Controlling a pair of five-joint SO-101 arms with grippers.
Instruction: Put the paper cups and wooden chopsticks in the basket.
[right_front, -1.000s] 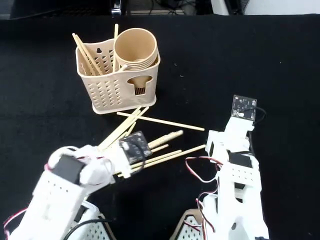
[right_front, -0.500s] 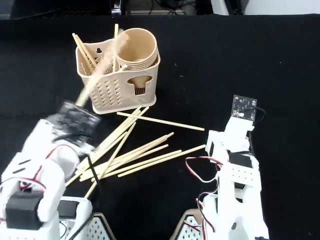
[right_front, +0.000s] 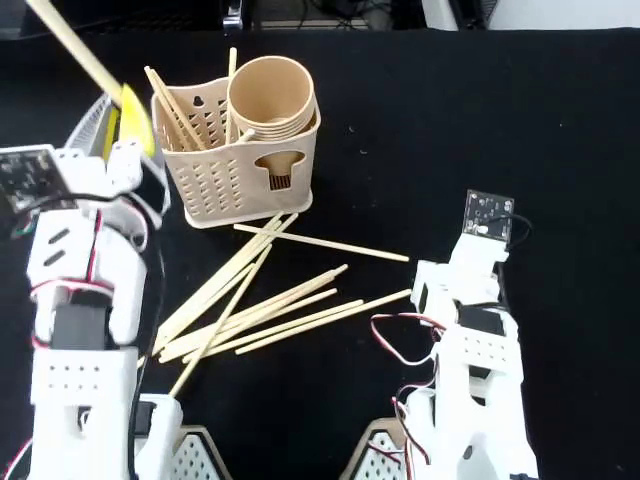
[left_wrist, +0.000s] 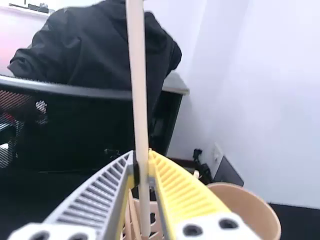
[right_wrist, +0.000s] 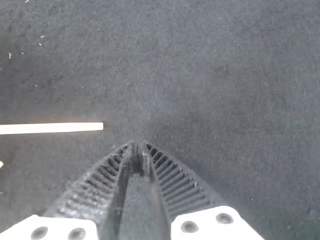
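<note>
The beige basket (right_front: 235, 170) stands at the back of the black table with stacked paper cups (right_front: 272, 97) and a few wooden chopsticks (right_front: 172, 108) in it. My left gripper (right_front: 118, 110) is raised just left of the basket, shut on one chopstick (right_front: 72, 46) that points up and to the left. In the left wrist view that chopstick (left_wrist: 138, 100) stands between the fingers (left_wrist: 170, 182), left of a cup rim (left_wrist: 245, 205). Several loose chopsticks (right_front: 265, 300) lie fanned on the table in front of the basket. My right gripper (right_wrist: 135, 150) is shut and empty over bare cloth, beside one chopstick end (right_wrist: 55, 128).
The right arm (right_front: 470, 330) rests at the front right. Black cloth (right_front: 470, 120) covers the table. The arm bases sit at the front edge.
My left arm lifted one chopstick off the pile and swung it up and back to the basket's left side. The rest of the pile stayed as it was. The right arm stayed still.
</note>
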